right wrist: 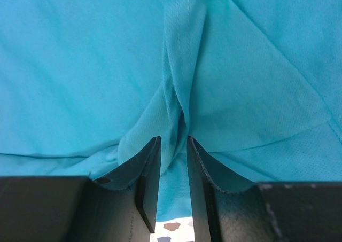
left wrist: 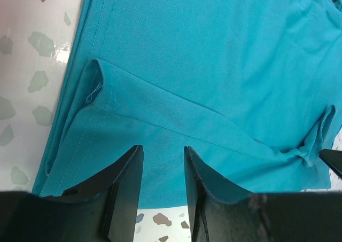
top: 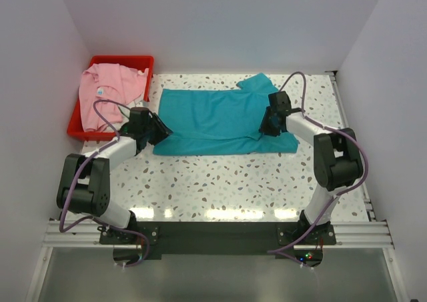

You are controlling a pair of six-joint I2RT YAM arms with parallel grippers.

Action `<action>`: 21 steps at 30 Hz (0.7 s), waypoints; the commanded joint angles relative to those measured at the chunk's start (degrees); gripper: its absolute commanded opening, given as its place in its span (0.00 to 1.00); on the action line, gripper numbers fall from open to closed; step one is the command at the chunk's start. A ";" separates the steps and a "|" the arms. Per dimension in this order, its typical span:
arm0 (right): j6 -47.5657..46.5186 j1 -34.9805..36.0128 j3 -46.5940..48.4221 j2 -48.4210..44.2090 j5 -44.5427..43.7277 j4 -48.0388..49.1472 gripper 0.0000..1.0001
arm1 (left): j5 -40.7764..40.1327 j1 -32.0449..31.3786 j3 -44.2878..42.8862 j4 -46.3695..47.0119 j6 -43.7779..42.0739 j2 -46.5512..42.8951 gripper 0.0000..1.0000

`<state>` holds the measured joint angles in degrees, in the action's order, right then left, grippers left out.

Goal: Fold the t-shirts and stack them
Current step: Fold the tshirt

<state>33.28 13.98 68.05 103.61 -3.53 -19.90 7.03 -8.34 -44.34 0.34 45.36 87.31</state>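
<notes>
The teal t-shirt (top: 223, 122) lies spread across the table, its near edge folded over on itself. My left gripper (top: 155, 130) is at the shirt's left edge. In the left wrist view it (left wrist: 163, 154) is open just above flat teal cloth (left wrist: 214, 65), with nothing between the fingers. My right gripper (top: 269, 123) is on the shirt's right part. In the right wrist view it (right wrist: 172, 143) stands slightly open, and a raised ridge of teal cloth (right wrist: 179, 92) runs into the gap at its tips. The pink t-shirt (top: 107, 92) lies crumpled in the bin.
The red plastic bin (top: 143, 63) sits at the far left corner of the speckled table (top: 220, 182). White walls close in the left, back and right. A metal rail (top: 353, 142) runs along the table's right edge.
</notes>
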 commanded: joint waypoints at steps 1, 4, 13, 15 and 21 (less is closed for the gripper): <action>0.29 0.35 -1.86 -2.19 -0.78 1.88 0.31 | -0.35 -0.19 -0.31 1.95 -1.24 0.14 0.41; 0.65 0.61 -2.22 -1.66 -0.16 2.76 0.31 | -0.26 -0.19 -0.05 2.12 -1.15 0.23 0.41; 1.61 1.23 -1.08 -0.17 0.01 3.82 0.28 | -0.17 -0.19 0.04 2.12 -1.16 0.32 0.41; 1.62 1.31 -0.55 0.36 0.28 3.82 0.26 | -0.17 -0.19 0.04 2.12 -1.24 0.41 0.41; 1.97 1.40 0.94 1.68 0.72 3.82 0.02 | -0.35 -0.19 0.04 1.95 -1.24 0.23 0.41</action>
<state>34.63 15.07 66.13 104.38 -3.20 -18.41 7.03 -8.34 -44.34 0.36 45.36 87.37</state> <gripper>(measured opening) 0.046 0.411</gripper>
